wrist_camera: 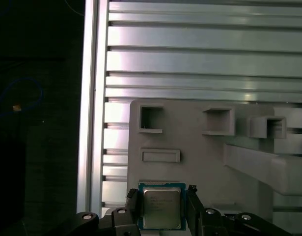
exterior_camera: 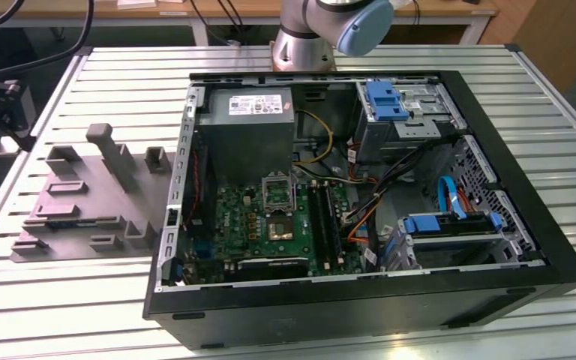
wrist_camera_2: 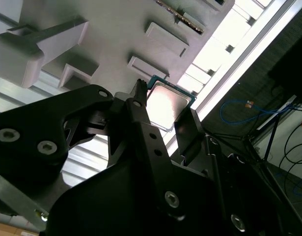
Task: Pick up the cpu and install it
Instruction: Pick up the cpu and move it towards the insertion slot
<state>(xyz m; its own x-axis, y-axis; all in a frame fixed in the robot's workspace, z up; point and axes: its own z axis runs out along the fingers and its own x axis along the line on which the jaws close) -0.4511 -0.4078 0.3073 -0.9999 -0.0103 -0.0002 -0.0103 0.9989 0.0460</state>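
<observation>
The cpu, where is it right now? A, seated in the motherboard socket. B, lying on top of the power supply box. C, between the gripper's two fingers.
C: in the first wrist view the cpu sits between the two fingers of the gripper, with the grey fixture plate behind it.

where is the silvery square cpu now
In both wrist views the silvery square cpu is held between the two fingers of the black gripper.
</observation>
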